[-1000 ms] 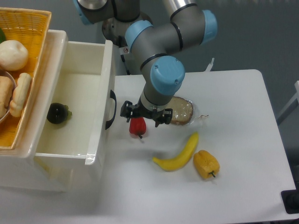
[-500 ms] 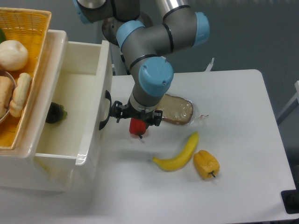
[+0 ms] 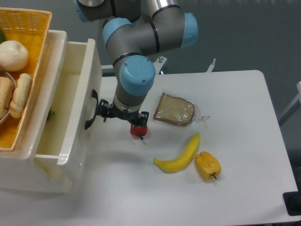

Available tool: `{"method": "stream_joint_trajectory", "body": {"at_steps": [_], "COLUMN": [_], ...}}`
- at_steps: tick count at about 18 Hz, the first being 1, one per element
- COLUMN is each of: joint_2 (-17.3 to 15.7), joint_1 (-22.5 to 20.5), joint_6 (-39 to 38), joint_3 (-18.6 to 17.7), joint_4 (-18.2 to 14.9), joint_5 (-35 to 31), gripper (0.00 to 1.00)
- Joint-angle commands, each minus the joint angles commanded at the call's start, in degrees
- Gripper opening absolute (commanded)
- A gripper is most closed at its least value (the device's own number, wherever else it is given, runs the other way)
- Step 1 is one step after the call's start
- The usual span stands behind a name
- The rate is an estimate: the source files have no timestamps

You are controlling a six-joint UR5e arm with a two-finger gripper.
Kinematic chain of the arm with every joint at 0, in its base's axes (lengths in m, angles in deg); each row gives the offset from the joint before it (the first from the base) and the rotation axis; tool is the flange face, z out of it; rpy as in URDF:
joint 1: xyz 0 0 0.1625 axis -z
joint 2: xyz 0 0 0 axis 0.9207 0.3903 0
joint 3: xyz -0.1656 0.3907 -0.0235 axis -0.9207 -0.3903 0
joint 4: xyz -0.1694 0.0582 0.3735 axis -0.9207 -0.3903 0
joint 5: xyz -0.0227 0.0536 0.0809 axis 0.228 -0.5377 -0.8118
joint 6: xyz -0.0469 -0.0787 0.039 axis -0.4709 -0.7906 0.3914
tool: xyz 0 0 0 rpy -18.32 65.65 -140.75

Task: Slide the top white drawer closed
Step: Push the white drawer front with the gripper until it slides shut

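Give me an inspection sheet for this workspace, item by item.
Surface: white table, no spills seen.
Job's things: top white drawer partly open; black handle faces the arm.
Clutter: bread slice, banana, yellow pepper, red pepper; wicker basket of food on the cabinet.
Grippers: gripper beside the handle; jaws wide open.
Cables: nothing seen.
Surroundings: grey floor, a grey metal bar at the right edge.

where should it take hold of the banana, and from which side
Probably from straight above, across the middle of the banana. It lies flat and curved on the table, so its narrow width there fits between the fingers. Its sides are free there; the yellow pepper sits close, nearer its upper end.
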Motion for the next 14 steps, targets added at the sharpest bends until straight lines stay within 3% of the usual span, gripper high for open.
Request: {"method": "stream_joint_trajectory", "body": {"at_steps": [14], "joint_2": [-0.27], "joint_1": [3.61], "joint_6": [-1.41], "joint_3": [-0.26], "joint_4": [0.18], "joint_5": [-0.26], "gripper": [1.0]}}
